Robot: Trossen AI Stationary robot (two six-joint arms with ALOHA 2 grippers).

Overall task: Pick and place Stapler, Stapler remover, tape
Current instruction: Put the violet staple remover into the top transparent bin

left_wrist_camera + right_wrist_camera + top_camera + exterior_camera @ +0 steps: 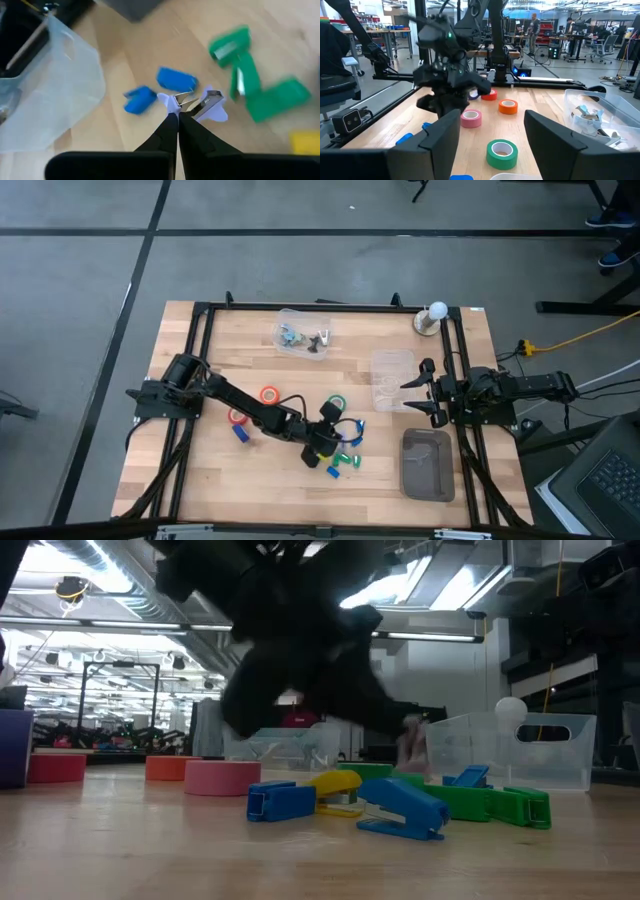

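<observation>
My left gripper (175,118) is shut on the stapler remover (196,104), a pale violet piece with metal claws, at the table's near middle (330,442). Around it lie blue (177,80), green (277,97) and yellow (335,788) staplers. Tape rolls lie flat on the wood: green (502,153), pink (471,118), orange (508,106) and red (489,95). My right gripper (492,135) waits open at the table's right side (415,395), with nothing between its fingers. My left gripper pinches the stapler remover at its middle (181,106), between the two pale wings, with only the fingertips on it. The fingers slant down from the table's left. In the low view the remover (412,748) seems to hang clear of the table.
A clear box (300,335) with metal pieces stands at the far middle, an empty clear box (392,375) right of centre, and a grey tray (427,465) at the near right. A white ball on a stand (432,315) sits at the far right. Black rails (200,380) line both sides.
</observation>
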